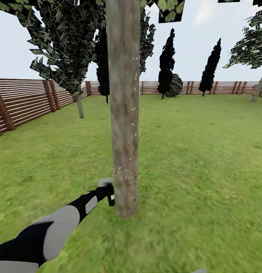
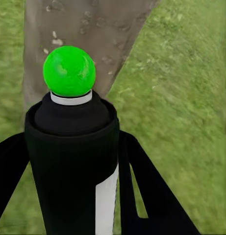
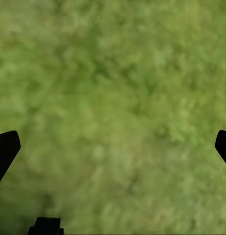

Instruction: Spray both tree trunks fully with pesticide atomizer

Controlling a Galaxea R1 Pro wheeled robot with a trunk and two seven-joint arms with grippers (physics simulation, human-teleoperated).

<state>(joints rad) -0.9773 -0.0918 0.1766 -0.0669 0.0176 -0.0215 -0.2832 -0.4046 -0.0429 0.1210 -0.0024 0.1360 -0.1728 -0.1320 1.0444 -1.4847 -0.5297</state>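
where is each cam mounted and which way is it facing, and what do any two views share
Head view: on the robot's head, facing forward and down at the tree trunk, lawn and fence; the left arm reaches to the trunk's base.
Left wrist view: near the left gripper, looking along its fingers past the pesticide atomizer to the trunk.
Right wrist view: near the right gripper, facing grass; dark fingertips at the edges.
Shared: head and left wrist both show the speckled trunk.

tree trunk (image 1: 124, 113): mottled grey-brown bark, rough, matt, pale flecks low down | pesticide atomizer (image 2: 71, 161): smooth matt black body, white strip, glossy green ball cap | left gripper (image 2: 68, 196) fingers (image 2: 147, 191): plain matt black | lawn (image 1: 206, 159): coarse matt grass | fence (image 1: 24, 100): brown slatted wood
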